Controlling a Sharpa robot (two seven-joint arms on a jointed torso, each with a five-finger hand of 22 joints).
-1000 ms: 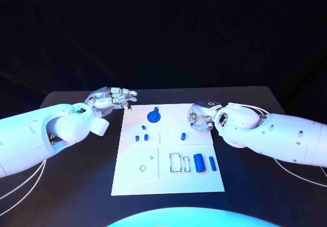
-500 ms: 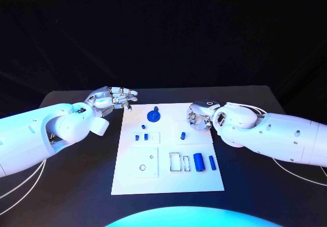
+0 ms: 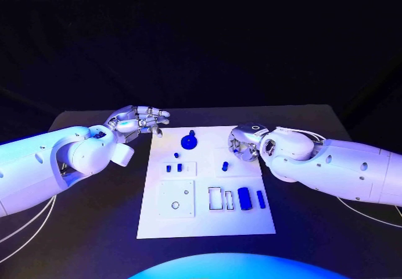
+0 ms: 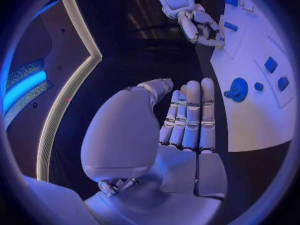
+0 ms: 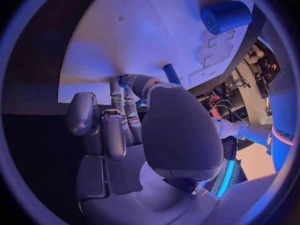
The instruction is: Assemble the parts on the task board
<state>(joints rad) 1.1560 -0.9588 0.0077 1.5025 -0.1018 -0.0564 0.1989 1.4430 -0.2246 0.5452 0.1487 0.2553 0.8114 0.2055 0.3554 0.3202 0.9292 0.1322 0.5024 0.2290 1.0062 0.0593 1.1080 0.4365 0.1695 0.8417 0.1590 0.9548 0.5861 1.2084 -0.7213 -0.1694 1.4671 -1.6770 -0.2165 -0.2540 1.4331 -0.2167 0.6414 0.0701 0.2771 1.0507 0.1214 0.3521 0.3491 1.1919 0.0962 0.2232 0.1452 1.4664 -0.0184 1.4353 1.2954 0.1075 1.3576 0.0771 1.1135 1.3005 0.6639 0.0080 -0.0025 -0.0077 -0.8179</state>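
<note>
White board (image 3: pixel 168 221) lies mid-surface, carrying blue parts (image 3: pixel 244 198). Right hand (image 3: pixel 244 144) hovers over its far right edge beside a small blue peg (image 3: pixel 225 167), fingers curled, holding nothing. Left hand (image 3: pixel 138 122) sits off the far left corner, fingers loosely apart, empty.

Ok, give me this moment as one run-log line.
left robot hand: off task board, holds nothing | right robot hand: over board's right edge, grasp unclear | blue cylinder: lying on board, untouched

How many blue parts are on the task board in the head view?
7: a gear-like part at the far end, a small peg below it, two small pieces mid-left, one by the right hand, and a thick cylinder and thin one at near right. That hand may hide others.
</note>
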